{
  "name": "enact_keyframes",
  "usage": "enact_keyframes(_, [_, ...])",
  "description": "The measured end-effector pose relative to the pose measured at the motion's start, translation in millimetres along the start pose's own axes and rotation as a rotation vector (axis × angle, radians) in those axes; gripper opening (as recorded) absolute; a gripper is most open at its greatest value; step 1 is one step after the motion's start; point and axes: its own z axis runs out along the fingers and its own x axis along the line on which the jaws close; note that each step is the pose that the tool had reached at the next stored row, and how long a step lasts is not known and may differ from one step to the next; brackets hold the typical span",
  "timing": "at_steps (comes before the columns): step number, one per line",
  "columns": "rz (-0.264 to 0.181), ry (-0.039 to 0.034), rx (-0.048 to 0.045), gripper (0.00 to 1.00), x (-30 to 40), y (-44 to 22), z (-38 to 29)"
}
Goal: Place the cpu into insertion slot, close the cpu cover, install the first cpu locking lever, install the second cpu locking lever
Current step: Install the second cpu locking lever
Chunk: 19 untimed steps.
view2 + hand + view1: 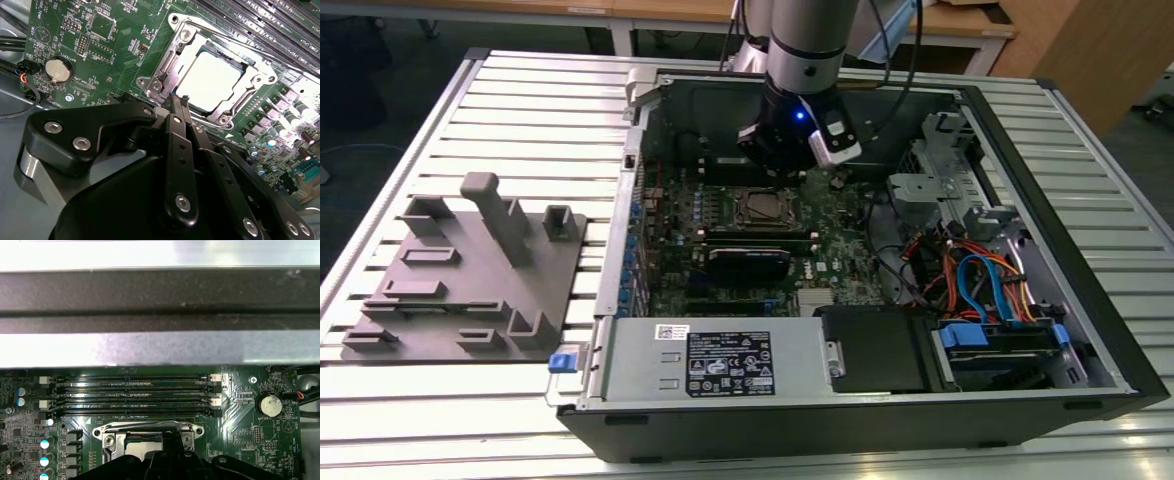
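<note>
Cpu (216, 82) seated flat in insertion slot (176, 85); silver cpu cover (245, 97) closed over it.

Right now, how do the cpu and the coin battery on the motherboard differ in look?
The cpu is square with a flat, pale metal top; the coin battery is round. The cpu sits framed by the silver cpu cover; the battery sits in a black holder with nothing over it. Both are silvery and lie flat on the green motherboard.

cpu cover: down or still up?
Down. In the second wrist view the cpu cover lies flat around the cpu, its silver top showing through the window, the gripper just beside it.
</note>
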Motion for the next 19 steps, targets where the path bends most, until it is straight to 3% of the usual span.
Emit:
enact_keyframes(12, [0.000,-0.0001,-0.0002,0.11,0.2,0.5,-6.5])
enact_keyframes(19, [0.000,0.0000,0.0000,0.11,0.3,-3.9,-6.8])
